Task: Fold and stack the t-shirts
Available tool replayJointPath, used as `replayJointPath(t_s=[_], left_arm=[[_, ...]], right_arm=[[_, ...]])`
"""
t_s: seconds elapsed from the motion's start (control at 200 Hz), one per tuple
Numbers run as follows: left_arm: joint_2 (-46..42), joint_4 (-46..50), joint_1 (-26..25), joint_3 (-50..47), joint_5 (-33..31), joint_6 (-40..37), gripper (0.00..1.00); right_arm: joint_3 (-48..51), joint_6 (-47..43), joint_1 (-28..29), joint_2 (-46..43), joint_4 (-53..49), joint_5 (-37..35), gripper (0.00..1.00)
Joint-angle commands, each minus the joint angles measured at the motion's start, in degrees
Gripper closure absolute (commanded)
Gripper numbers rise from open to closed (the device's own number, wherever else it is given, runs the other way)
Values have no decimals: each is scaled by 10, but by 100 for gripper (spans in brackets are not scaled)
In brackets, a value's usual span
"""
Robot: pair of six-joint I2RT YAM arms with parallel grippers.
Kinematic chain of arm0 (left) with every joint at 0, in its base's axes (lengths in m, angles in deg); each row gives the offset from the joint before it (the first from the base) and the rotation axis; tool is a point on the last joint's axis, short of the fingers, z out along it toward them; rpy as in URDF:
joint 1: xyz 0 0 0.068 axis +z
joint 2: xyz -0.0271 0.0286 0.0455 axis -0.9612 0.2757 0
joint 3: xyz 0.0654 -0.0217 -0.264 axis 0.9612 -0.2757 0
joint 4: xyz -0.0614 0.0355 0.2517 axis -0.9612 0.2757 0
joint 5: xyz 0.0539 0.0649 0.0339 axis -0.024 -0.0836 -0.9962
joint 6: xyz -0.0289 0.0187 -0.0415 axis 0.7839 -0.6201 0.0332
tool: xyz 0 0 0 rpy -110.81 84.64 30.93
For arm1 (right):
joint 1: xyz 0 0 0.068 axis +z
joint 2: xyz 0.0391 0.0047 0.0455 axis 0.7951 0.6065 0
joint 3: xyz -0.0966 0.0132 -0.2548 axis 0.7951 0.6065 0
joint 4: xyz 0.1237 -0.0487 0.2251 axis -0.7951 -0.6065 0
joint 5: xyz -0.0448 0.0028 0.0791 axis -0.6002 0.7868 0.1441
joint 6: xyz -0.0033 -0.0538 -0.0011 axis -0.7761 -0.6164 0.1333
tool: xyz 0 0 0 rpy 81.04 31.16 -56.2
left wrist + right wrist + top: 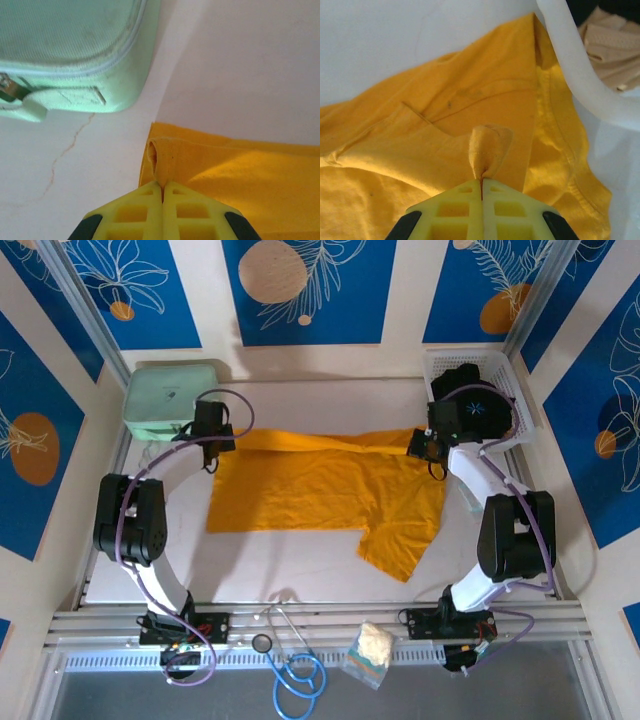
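Orange-yellow cloth spreads across the middle of the top view: the orange-yellow t-shirt (pixel 320 490) lies on the white table (pixel 280 570), one flap trailing toward the lower right. The left gripper (pixel 213 440) sits at its upper-left corner below the mint case (pixel 170 390). The right gripper (pixel 425 445) sits at its upper-right corner beside the white basket (pixel 437 360), where the black t-shirt (pixel 478 410) rests. In the left wrist view, the left gripper (pixel 162 186) at bottom centre is pinched tight on a small pucker of the shirt's (pixel 240 175) edge, with the case (pixel 75 50) filling the upper left. In the right wrist view, the right gripper (pixel 481 182) is likewise clamped on a raised nub of the shirt (pixel 420 135), and the basket rim (pixel 570 65) curves close by at upper right. The step looks like releasing this far edge in place. Both pinches seem shallow, so the arms should probably open at matched pace to keep the edge straight, and steer the right side clear of the basket.
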Motion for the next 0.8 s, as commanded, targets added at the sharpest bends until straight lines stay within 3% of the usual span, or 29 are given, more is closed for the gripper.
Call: replayJointPath(t_s=[0.0, 0.085, 0.21, 0.37, 0.5, 0.59, 0.68, 0.796], left_arm=[[-12, -8, 7, -21, 5, 21, 100], [-16, -8, 7, -37, 0, 33, 99], [-39, -25, 6, -74, 1, 46, 55], [-103, -46, 6, -126, -3, 54, 24], [-140, -21, 6, -126, 1, 39, 14], [-152, 5, 4, -109, 6, 28, 0], [-147, 31, 1, -82, 10, 20, 0], [-114, 60, -6, -38, 21, 15, 0]], right_arm=[[20, 17, -4, -14, -5, -12, 100], [30, 25, -8, -12, -20, -7, 100], [25, 44, -15, 3, -86, 40, 100], [26, 46, -14, 28, -186, 161, 98], [30, 41, -5, 13, -238, 155, 81], [2, 34, -3, -4, -257, 141, 70], [-52, 22, 2, 4, -271, 140, 59], [-135, 5, 16, 65, -273, 152, 58]])
